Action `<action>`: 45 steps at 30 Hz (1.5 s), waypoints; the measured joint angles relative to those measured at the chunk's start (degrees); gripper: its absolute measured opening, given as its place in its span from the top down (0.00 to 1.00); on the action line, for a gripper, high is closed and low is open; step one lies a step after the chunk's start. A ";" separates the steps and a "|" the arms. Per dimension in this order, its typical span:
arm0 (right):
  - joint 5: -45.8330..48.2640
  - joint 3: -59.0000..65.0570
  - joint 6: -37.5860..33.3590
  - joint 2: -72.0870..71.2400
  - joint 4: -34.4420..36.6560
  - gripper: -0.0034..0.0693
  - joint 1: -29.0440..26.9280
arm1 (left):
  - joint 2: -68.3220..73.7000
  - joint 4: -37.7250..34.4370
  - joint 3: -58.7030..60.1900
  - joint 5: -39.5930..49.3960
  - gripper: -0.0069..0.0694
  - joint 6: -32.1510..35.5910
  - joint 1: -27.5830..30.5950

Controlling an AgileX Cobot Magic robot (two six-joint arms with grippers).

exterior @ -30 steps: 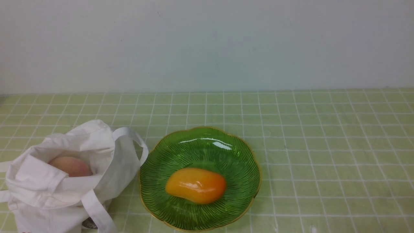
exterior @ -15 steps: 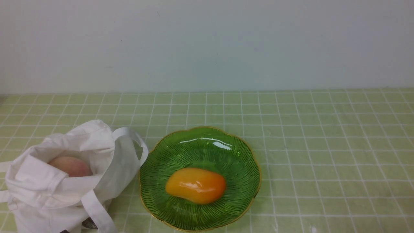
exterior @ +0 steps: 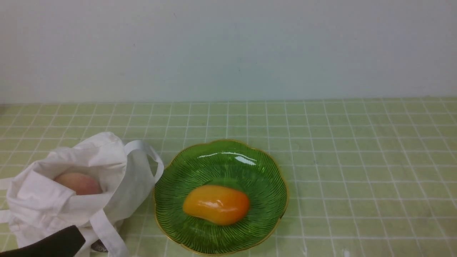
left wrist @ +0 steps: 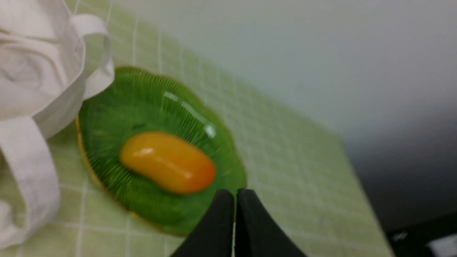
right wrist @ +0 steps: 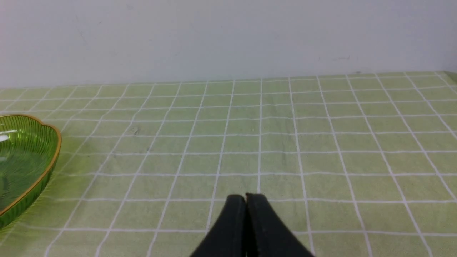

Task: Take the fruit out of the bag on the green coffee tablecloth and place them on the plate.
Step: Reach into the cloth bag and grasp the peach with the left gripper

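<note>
Since the earlier frames, a dark part of the left arm (exterior: pixel 46 244) is brought into the front view's lower left corner, in front of the bag (exterior: pixel 107 167). The peach (exterior: pixel 78 182) is seen inside the bag's open mouth, on the green coffee tablecloth (exterior: pixel 357 160) just beside the plate (exterior: pixel 264 171), where a mango (exterior: pixel 216 204) is laid. The left fingers (left wrist: pixel 217 221) and right fingers (right wrist: pixel 228 221) are pressed together, nothing being gripped

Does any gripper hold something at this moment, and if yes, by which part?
Nothing is held. The left gripper and the right gripper are both shut on nothing. The peach lies in the bag.
</note>
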 joint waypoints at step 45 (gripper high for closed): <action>0.00 0.00 0.00 0.00 0.00 0.97 0.00 | 83.05 52.78 -43.34 11.73 0.27 2.43 0.00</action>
